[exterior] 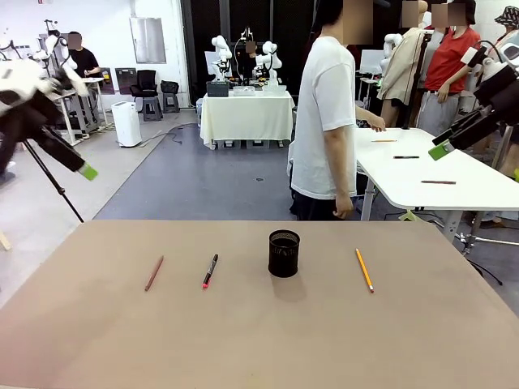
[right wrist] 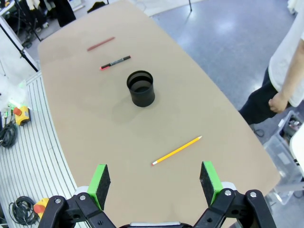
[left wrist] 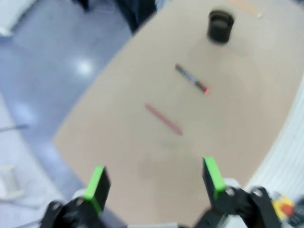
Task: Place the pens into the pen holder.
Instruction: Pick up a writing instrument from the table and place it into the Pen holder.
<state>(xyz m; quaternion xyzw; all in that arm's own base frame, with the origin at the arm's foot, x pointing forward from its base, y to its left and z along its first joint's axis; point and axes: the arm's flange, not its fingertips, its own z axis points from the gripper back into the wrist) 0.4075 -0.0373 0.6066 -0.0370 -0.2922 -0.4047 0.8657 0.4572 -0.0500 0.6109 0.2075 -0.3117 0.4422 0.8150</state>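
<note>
Left gripper (left wrist: 154, 178) and right gripper (right wrist: 154, 180) spread wide, empty, raised off the table (exterior: 243, 340), left wrist view blurred with pencil (left wrist: 246, 7) cut off at its top edge, holder (exterior: 284, 253) upright mid-table, inside bare, black pen (exterior: 210, 271) and reddish pen (exterior: 154, 273) lying left of it, pencil right, all apart.

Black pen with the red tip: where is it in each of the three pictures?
Front view: the black pen lies on the table, left of centre, left of the pen holder.
Left wrist view: the black pen lies slanted above centre, below-left of the pen holder.
Right wrist view: the black pen lies upper left, up-left of the pen holder.
Shared landmark: the pen holder; the reddish-brown pen lies on the black pen's far side from it.
</note>
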